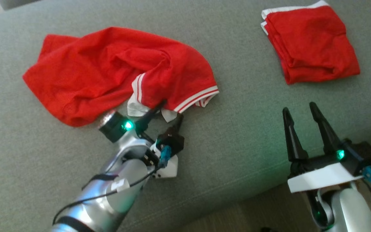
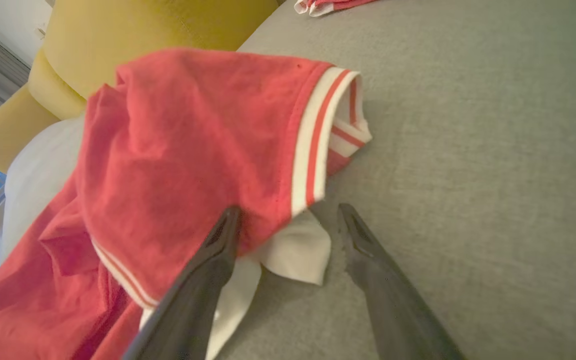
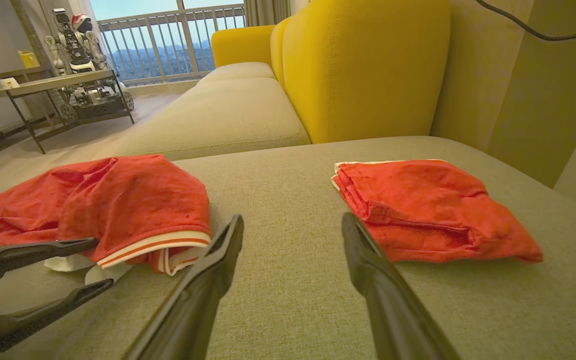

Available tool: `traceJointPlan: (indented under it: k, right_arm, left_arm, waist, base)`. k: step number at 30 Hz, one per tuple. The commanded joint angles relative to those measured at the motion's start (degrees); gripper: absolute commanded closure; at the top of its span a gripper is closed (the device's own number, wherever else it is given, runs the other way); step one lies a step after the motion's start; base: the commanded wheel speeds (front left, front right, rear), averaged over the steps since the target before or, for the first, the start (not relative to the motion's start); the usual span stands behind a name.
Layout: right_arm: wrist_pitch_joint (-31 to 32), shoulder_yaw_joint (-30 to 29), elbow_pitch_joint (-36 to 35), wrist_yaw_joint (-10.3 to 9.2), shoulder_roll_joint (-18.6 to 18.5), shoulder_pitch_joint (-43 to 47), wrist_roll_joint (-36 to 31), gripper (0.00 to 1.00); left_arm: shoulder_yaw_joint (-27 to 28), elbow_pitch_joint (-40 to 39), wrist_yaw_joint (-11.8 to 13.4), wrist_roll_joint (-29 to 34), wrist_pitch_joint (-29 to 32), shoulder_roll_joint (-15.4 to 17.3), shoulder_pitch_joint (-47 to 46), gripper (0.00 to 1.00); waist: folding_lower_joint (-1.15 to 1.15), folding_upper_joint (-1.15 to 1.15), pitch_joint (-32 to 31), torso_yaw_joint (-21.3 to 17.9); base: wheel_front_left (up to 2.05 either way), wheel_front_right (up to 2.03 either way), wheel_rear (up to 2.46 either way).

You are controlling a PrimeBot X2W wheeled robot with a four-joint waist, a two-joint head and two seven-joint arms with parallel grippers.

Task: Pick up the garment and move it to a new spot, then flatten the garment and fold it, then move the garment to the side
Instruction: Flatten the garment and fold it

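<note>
My left tool (image 1: pixel 172 108), jaws spread wide and holding nothing, is at the near edge of the garment (image 1: pixel 118 71). The garment lies crumpled on the sofa seat (image 1: pixel 243 129), toward its left. Its long axis runs across the head view, from far left to the striped cuff (image 1: pixel 198 96) at its right end. My left tool meets that right end from the near side, fingers pointing away from me.

In the left wrist view a white flap (image 2: pixel 293 250) of the garment lies between my two fingers. One fingertip overlaps the red hem; the other stands over bare seat just beside the cuff. Whether either finger touches cloth, I cannot tell.

My right tool (image 1: pixel 298 107), likewise wide open and empty, hangs at the seat's near edge, well apart from the garment and to its right. A folded piece (image 1: pixel 311 45), also red, lies beyond it at the far right, apart from both tools.

Judgement: the left arm is the nearer, and the pick-up is not yet made. The grasp turns on the flap and hem lying within the open jaws. Closing here would likely take one corner only, so the garment would trail lengthwise when lifted.
</note>
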Motion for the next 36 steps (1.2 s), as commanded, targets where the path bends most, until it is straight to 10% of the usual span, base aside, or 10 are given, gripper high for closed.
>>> traceJointPlan:
  k: [1, 6, 8, 26, 36]
  right_arm:
    - [-0.4, 1.2, -2.2, -0.01, -0.4, -1.7, 0.4, 0.0]
    - [-0.4, 1.0, -2.2, -0.01, -0.4, -2.6, 0.4, 0.0]
    - [-0.4, 0.9, -2.1, -0.01, -0.4, -2.9, 0.4, 0.0]
    - [-0.4, 2.3, 0.6, -0.01, -0.4, -0.2, 3.0, 0.0]
    - [-0.4, 2.5, 1.1, -0.01, -0.4, 1.6, 3.8, 0.0]
  left_arm:
    - [1.1, -1.0, 0.8, 0.6, -0.3, 1.0, -3.1, 0.0]
    - [-0.2, -0.2, 1.7, -1.1, -0.3, 1.6, -5.2, 0.05]
    - [-0.8, -1.2, 1.7, -2.1, -0.3, 1.8, -5.7, 1.0]
    - [9.1, -15.8, -13.9, -35.2, 0.8, -0.8, -7.7, 1.0]
    - [10.1, -22.1, -9.2, -62.8, 7.5, -0.9, -23.6, 1.0]
  waist:
    - [-0.02, 0.0, 1.2, -0.5]
    - [-0.02, 0.0, 2.4, -0.3]
    - [-0.02, 0.0, 2.5, -0.1]
    - [-0.02, 0.0, -8.2, -3.0]
    - [-0.02, 0.0, -13.3, -5.3]
  base:
    - [0.0, 0.0, 0.0]
    - [0.0, 0.0, 0.0]
    - [0.0, 0.0, 0.0]
    - [0.0, 0.0, 0.0]
    - [0.0, 0.0, 0.0]
